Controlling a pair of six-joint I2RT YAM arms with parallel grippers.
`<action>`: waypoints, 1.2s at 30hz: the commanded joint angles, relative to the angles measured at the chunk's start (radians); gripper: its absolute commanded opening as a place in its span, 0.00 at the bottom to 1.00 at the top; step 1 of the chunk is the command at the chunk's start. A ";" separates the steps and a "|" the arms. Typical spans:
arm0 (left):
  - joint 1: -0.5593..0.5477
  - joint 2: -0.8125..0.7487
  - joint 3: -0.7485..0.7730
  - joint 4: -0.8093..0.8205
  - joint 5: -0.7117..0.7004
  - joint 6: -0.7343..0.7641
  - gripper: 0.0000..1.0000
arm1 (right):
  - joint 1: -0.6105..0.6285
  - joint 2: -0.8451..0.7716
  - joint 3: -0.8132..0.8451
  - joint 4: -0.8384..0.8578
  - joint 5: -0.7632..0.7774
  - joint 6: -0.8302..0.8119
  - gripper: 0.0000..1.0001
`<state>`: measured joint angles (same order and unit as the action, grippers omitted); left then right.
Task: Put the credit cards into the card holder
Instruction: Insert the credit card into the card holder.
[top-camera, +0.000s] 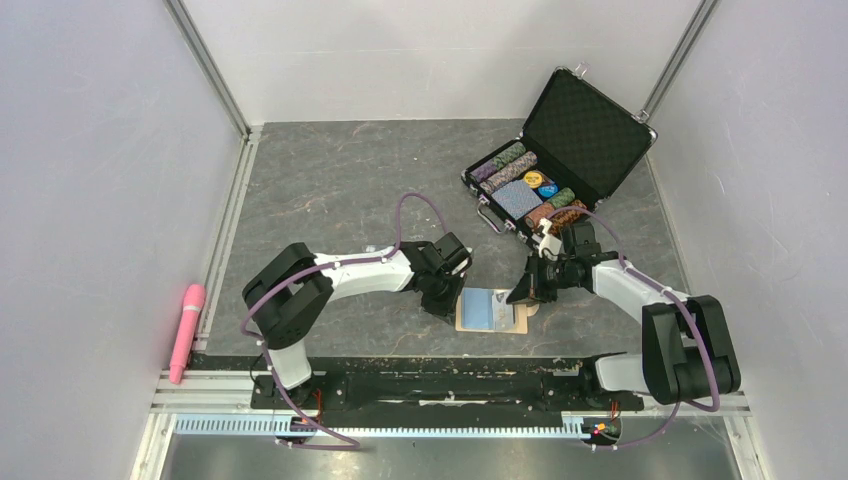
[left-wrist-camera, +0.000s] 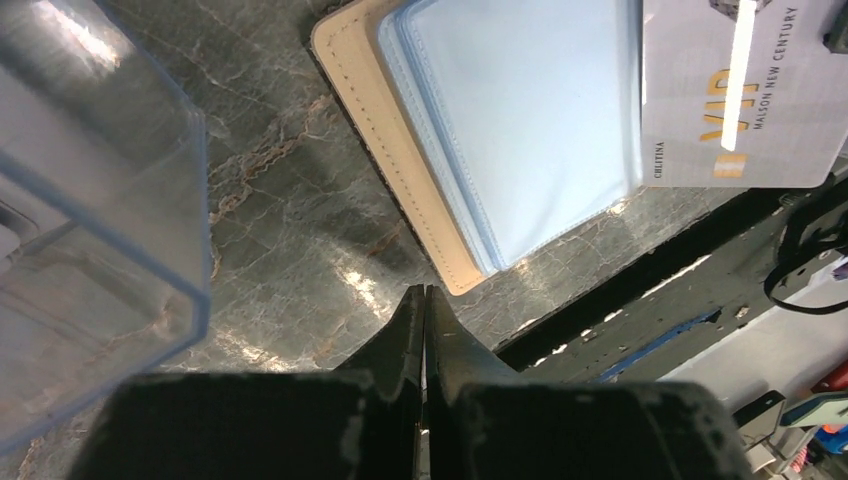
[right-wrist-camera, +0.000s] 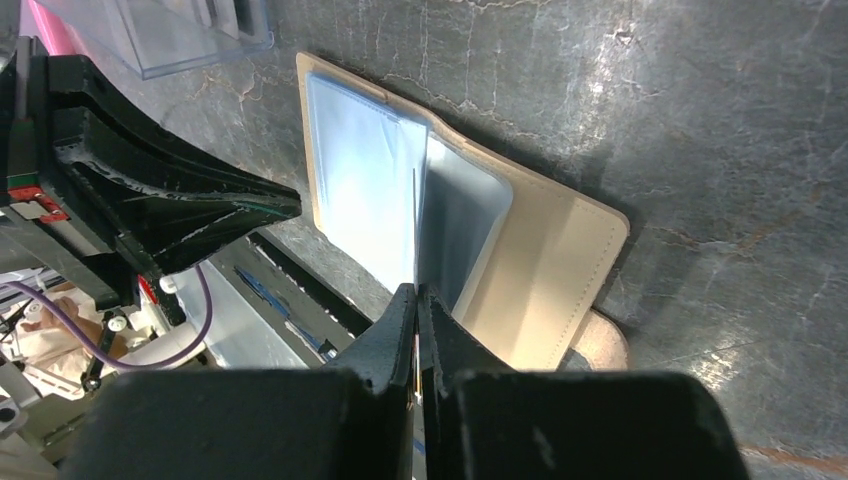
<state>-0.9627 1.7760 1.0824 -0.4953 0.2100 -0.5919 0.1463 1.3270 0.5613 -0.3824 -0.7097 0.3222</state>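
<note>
The card holder (top-camera: 490, 311) lies open on the dark mat, tan outside and light blue pockets inside. My right gripper (right-wrist-camera: 417, 292) is shut on a credit card (right-wrist-camera: 415, 215), seen edge-on, which reaches down to the blue pockets (right-wrist-camera: 360, 190). In the left wrist view this card (left-wrist-camera: 740, 100) is silvery with gold VIP lettering and overlaps the right edge of the blue lining (left-wrist-camera: 520, 130). My left gripper (left-wrist-camera: 425, 297) is shut with nothing visible in it, just off the holder's left tan edge. In the top view, the left gripper (top-camera: 443, 303) and the right gripper (top-camera: 527, 290) flank the holder.
A clear plastic box (left-wrist-camera: 100, 200) stands close beside the left gripper; it also shows in the right wrist view (right-wrist-camera: 170, 30). The open black poker-chip case (top-camera: 560, 160) is at the back right. A pink object (top-camera: 187, 330) lies by the left wall. The black base rail (top-camera: 450, 385) runs along the near edge.
</note>
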 joint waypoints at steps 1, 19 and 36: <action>-0.009 0.025 0.044 -0.022 -0.022 0.058 0.02 | -0.004 0.010 0.021 0.019 -0.041 0.012 0.00; -0.016 0.082 0.088 -0.045 -0.018 0.077 0.02 | -0.005 0.108 0.070 0.030 0.003 -0.010 0.00; -0.019 0.150 0.153 -0.097 -0.012 0.108 0.02 | -0.003 0.159 -0.066 0.316 -0.109 0.041 0.00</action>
<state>-0.9730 1.8904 1.2057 -0.6014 0.2127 -0.5503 0.1410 1.4658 0.5407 -0.1795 -0.7879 0.3511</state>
